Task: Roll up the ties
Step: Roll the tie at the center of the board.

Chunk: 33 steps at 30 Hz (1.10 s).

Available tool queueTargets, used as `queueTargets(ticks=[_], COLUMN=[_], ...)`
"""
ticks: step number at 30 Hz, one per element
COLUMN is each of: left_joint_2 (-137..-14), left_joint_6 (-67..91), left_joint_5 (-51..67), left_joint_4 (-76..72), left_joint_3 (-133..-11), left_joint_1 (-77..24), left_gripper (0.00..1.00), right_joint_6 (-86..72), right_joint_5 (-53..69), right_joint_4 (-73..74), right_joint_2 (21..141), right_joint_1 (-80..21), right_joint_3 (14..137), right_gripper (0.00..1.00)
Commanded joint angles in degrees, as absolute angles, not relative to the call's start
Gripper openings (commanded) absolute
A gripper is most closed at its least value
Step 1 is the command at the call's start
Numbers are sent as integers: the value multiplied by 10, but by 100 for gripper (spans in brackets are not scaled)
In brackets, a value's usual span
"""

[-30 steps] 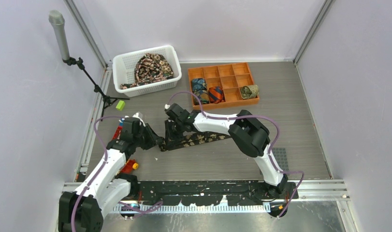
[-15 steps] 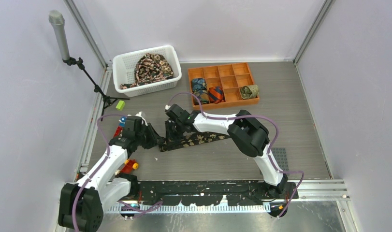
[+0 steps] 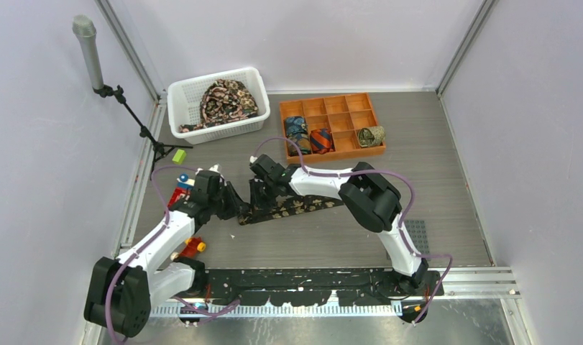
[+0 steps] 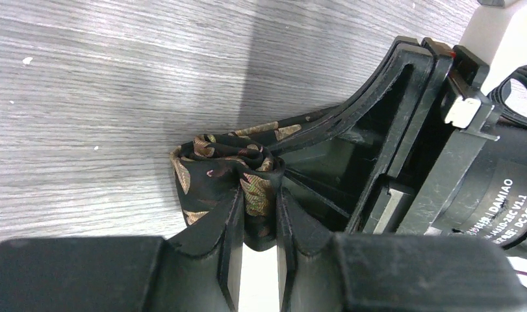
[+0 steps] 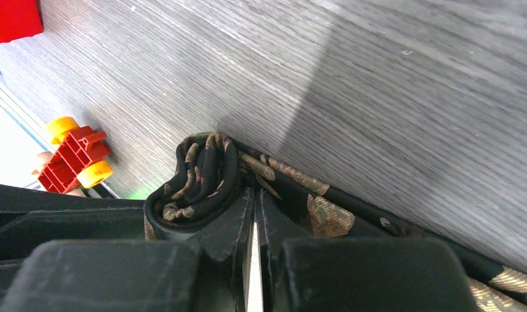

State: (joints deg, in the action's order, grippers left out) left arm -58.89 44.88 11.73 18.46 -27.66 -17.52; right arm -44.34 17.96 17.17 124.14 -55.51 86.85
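Rolls [image 3: 297,134] [image 3: 321,140] [image 3: 371,135] x3, half-rolled tie [image 3: 297,207] x1

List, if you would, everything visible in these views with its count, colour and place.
tie: one, black with tan print, table centre, left end partly rolled
loose ties: pile, dark patterned, in basket
basket: one, white, far left
tray: one, orange, far centre
rolled ties: three, blue, orange-red, olive, in tray
microphone: one, grey, left
block: one, green, near microphone stand
toy pieces: a few, red and yellow, left edge
table: one, grey wood-grain
left gripper: black, shut on tie
right gripper: black, shut on tie
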Motion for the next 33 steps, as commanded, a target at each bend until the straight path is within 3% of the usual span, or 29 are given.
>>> queueTargets(ticks=[1, 15, 27, 30, 33], left_joint_2=[-611, -651, -674, -677, -679], left_joint_6=[460, 465, 475, 477, 479], left_joint_5=[117, 101, 92, 90, 91], left_joint_4=[159, 134, 117, 114, 113], left_joint_3=[-284, -286, -290, -290, -291], left_joint_1=[-193, -211, -225, -227, -228], left_gripper=[0, 0, 2, 7, 19], right_joint_6=[-438, -408, -392, -393, -394], right_joint_5=[179, 129, 107, 106, 104], right_joint_4=[146, 199, 199, 198, 196], right_joint_2=[1201, 1125, 1143, 1152, 1153], right_joint_1=[-556, -531, -508, -508, -508], right_joint_3=[869, 820, 793, 788, 778], right_gripper=[13, 13, 13, 12, 13])
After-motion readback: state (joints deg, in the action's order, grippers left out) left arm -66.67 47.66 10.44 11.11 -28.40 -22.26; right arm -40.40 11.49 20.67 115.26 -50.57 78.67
